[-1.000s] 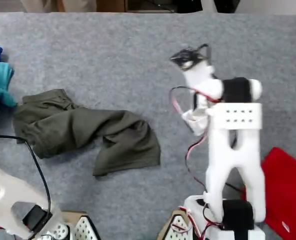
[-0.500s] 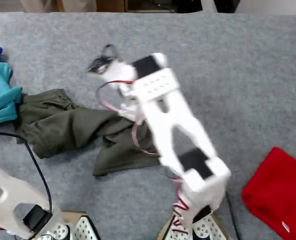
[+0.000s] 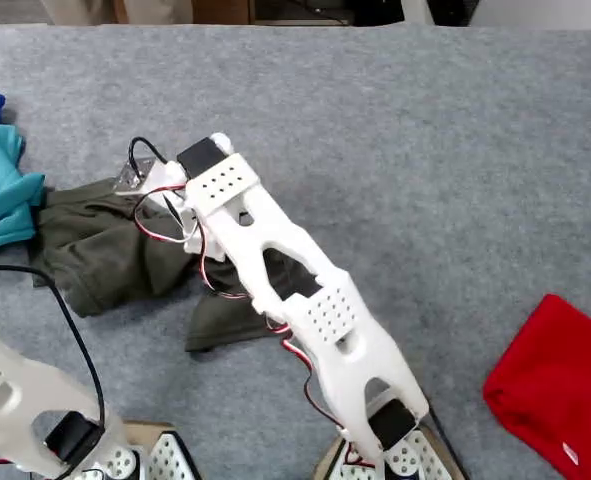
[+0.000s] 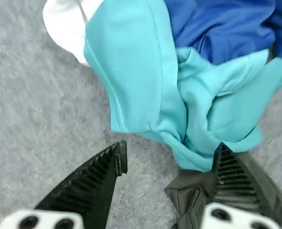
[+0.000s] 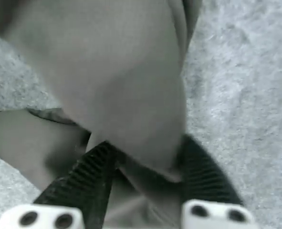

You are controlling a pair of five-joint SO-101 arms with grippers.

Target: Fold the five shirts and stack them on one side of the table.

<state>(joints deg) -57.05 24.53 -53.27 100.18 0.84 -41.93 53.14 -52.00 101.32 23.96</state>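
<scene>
**Right arm over the olive shirt, grasp not yet made**

Seen from above, the olive shirt [image 3: 105, 250] lies rumpled and unfolded toward 9 o'clock on the grey table [image 3: 425, 150]. The right arm stretches across to it. The right gripper [image 5: 148, 145] has its jaws apart, with a ridge of olive cloth between them that doesn't look pinched yet.

The left gripper [image 4: 172, 148], at 7 o'clock, is also spread wide and holds nothing. It hangs over the edge of the teal shirt [image 4: 145, 81], with the blue shirt [image 4: 217, 24] and a white garment [image 4: 64, 24] beyond.

A red shirt [image 3: 560, 380] sits at 4 o'clock and looks already folded, so I'd say this is shirt 2 of 5. Next, the jaws need to close on that ridge and pull the cloth out flat.
</scene>
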